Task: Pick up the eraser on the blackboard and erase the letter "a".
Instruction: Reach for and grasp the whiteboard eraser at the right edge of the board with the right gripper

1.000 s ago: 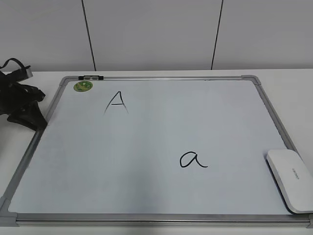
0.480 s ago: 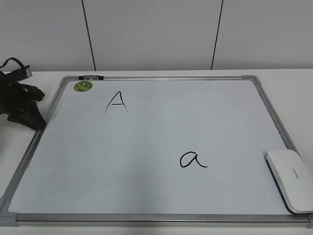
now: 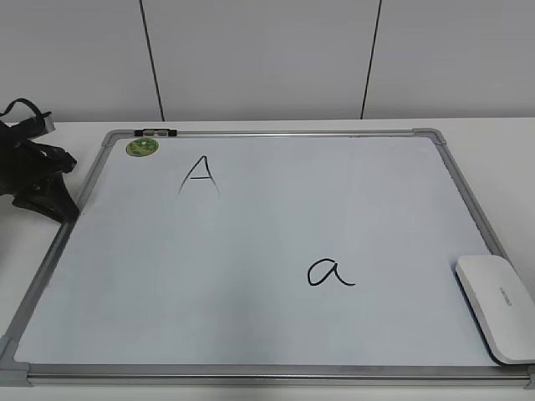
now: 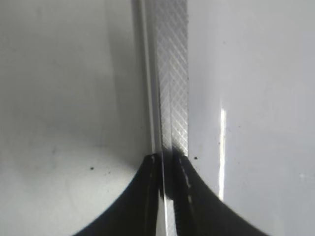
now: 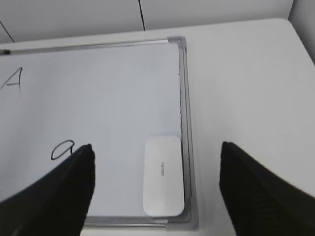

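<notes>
We note almost no change over the last second. The large white rectangular blackboard with its silver-grey metal frame [image 3: 468,200] lies flat on the white table [image 3: 501,138] exactly as before, and the only shift is at the left claw [image 3: 38,180], whose tips at the board's left edge have closed very slightly. We take this to mean the task has not begun: nothing is picked up and nothing is wiped.

The left wrist view shows the left claw's tips nearly closed, a thin gap between them, gripping the hatched frame strip. The right claw [image 5: 156,189] is out of the exterior view; its own camera shows it spread wide, hanging above the board's lower right corner, empty.

The white, smooth plastic, rounded-rectangle eraser [image 3: 497,307] lies on the board's near right corner, just beside the right frame rail. Its long axis runs parallel to that rail, near edge to far edge, with the small grey logo reading along it.

The small handwritten black lowercase letter "a" [image 3: 330,273] sits intact to the left of the eraser, well apart from the angular capital "A" [image 3: 199,174] and the round green sticker [image 3: 142,148].
</notes>
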Controlling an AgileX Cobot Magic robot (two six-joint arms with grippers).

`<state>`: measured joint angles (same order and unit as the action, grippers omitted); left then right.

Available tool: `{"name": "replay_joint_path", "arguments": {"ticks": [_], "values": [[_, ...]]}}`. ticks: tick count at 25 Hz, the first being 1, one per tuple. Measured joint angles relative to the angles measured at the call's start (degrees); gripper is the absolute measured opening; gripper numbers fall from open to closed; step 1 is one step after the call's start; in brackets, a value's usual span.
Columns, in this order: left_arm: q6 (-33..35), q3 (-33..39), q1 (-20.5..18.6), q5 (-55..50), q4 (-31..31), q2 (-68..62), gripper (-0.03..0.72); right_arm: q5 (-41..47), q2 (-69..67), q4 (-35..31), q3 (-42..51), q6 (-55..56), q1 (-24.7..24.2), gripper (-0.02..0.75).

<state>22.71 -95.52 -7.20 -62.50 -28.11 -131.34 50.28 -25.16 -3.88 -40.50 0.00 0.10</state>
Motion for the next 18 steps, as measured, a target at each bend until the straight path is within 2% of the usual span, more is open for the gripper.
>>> {"name": "replay_joint_path", "arguments": {"ticks": [8, 13, 18], "values": [[0.0, 0.0, 0.0, 0.0, 0.0, 0.0, 0.038, 8.1, -21.9, -0.3, -4.0, -3.7, 0.0, 0.587], [0.0, 0.0, 0.0, 0.0, 0.0, 0.0, 0.038, 7.8, -35.1, -1.9, -4.2, -4.4, 0.0, 0.587], [0.0, 0.0, 0.0, -0.1, 0.0, 0.0, 0.038, 2.5, -45.7, -3.2, -4.2, -5.4, 0.0, 0.587]]}}
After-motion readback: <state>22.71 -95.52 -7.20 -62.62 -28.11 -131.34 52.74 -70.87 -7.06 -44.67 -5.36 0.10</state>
